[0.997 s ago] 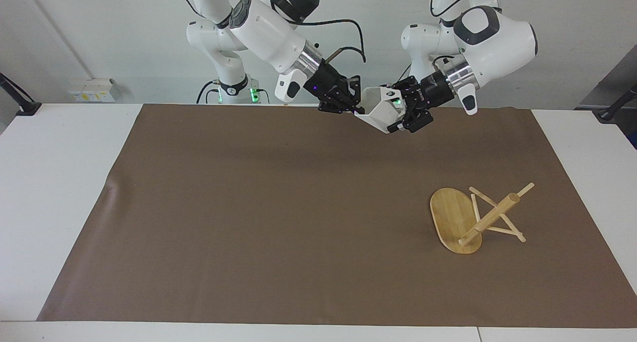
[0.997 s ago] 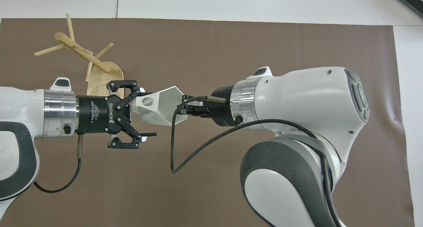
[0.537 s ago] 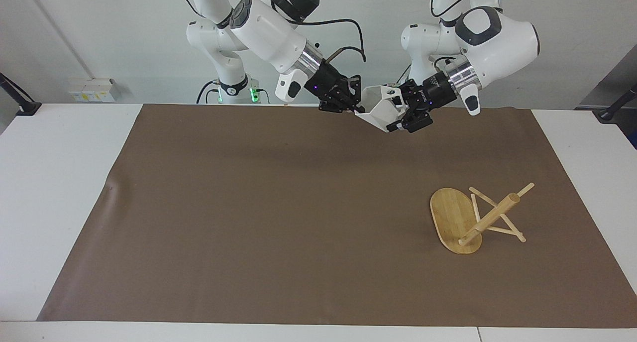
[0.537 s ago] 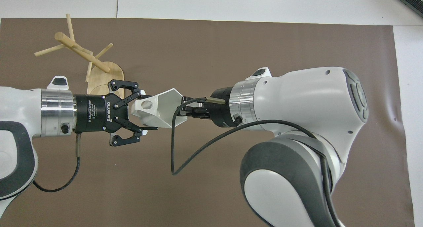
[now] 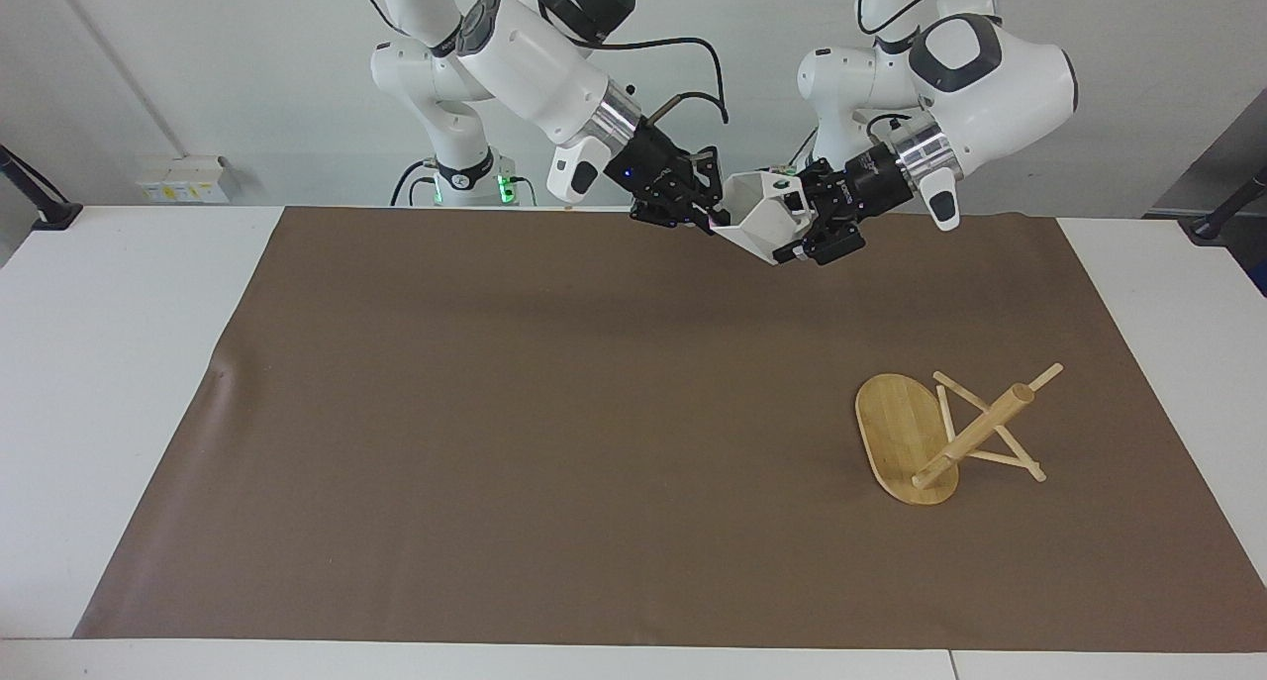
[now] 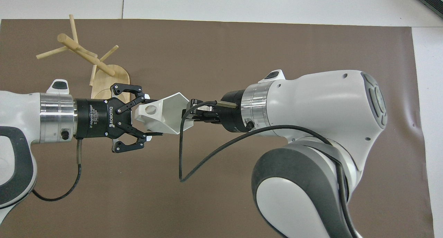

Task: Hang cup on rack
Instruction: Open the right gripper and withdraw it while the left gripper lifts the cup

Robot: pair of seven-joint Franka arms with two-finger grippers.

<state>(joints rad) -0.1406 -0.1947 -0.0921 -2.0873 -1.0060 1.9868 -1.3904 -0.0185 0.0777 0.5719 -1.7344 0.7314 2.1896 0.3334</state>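
Observation:
The white faceted cup (image 5: 757, 223) (image 6: 164, 115) hangs on its side in the air between both grippers, over the mat's strip nearest the robots. My left gripper (image 5: 792, 227) (image 6: 152, 116) is shut on the cup's handle end, where the round hole shows. My right gripper (image 5: 708, 215) (image 6: 192, 110) sits at the cup's rim on the open end; whether it still grips is unclear. The bamboo rack (image 5: 975, 433) (image 6: 86, 54) stands upright toward the left arm's end of the table, its oval base flat on the mat and its pegs up in the air.
A brown mat (image 5: 495, 413) covers most of the white table. A black cable (image 6: 180, 151) loops down from the right wrist. The left arm's wrist hangs over the mat just beside the rack's base.
My left gripper has gone from open to shut on the cup's handle end. The cup and left hand have shifted slightly toward the left arm's side, while the right gripper stayed put.

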